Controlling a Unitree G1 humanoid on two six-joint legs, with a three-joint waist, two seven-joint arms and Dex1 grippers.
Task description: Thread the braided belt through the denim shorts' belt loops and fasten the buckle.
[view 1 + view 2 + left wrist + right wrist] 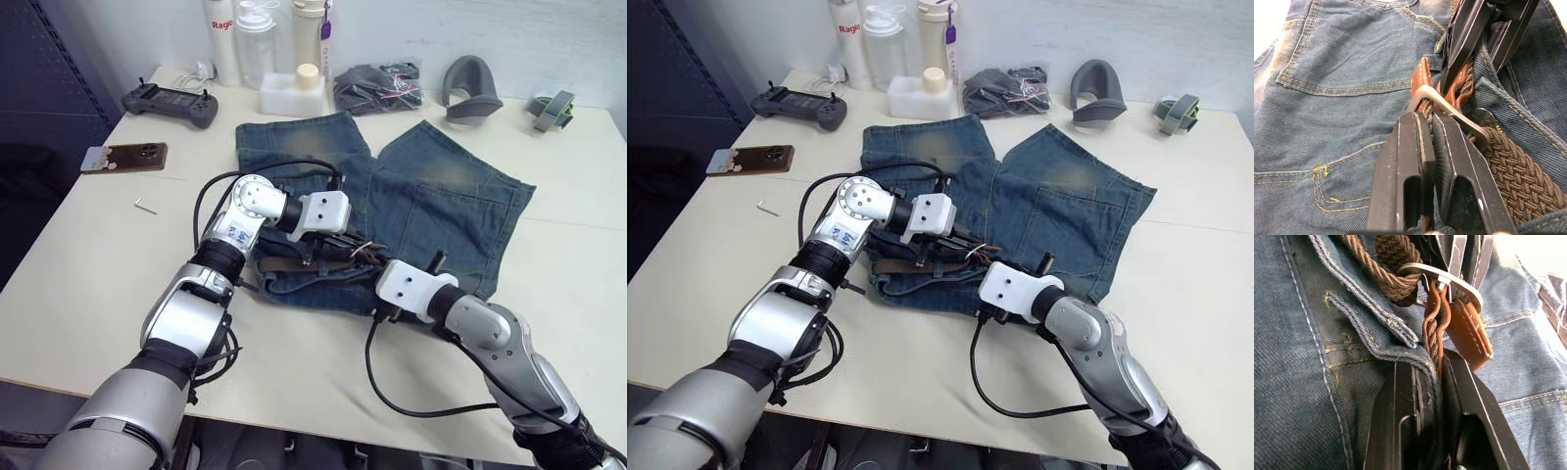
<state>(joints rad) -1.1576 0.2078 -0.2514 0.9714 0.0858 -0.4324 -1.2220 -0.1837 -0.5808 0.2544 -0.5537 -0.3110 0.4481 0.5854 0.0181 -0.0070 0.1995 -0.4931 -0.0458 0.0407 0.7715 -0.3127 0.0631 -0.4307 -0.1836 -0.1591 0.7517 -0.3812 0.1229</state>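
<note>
Both grippers' fingers, left (1432,142) and right (1437,377), pinch the braided belt (1518,171) at its buckle (1449,105), over denim shorts (441,196) on a cream counter (88,264) by a white wall.

A pale bench (88,255) carries the clutter. At its far left corner lies a dark grey handheld controller (169,102), and nearer along the left edge a phone (124,157) lies flat with its brown back up. A small metal hex key (145,206) lies nearer still. Along the back wall stand three white bottles (257,39), with a small white box (292,95) in front of them. Just beside that sits a dark fabric bundle with pink cord (377,86). Farther right rest a grey curved piece (468,88) and a greenish strap roll (551,109).
</note>
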